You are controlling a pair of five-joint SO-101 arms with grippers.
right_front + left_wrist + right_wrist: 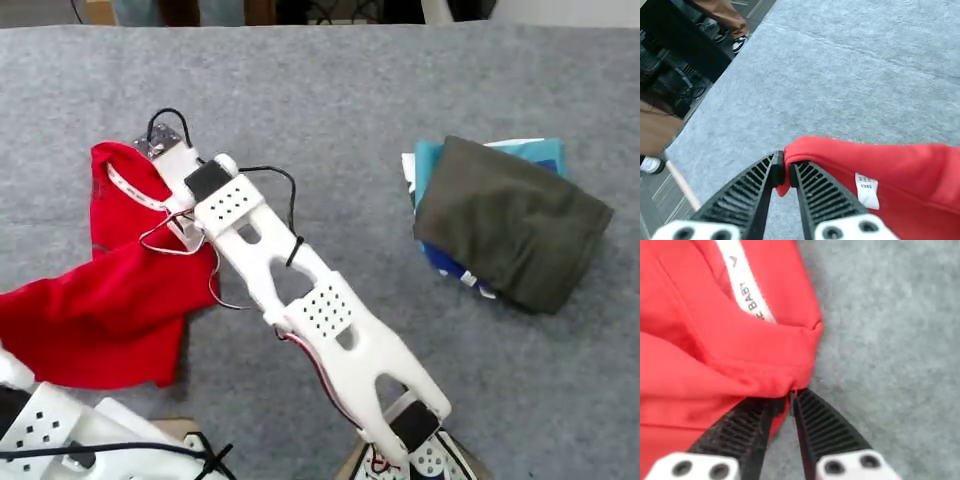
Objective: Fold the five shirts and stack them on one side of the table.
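one red shirt (110,310) in left fingers (816,196), right fingers (823,430), one stack (510,222)

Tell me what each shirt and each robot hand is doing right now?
red shirt, unfolded and rumpled, pinched by both hands.
shirt pile, folded and stacked on one side of the table.
left hand, shut on the red shirt's edge.
right hand, shut on the red shirt's edge.
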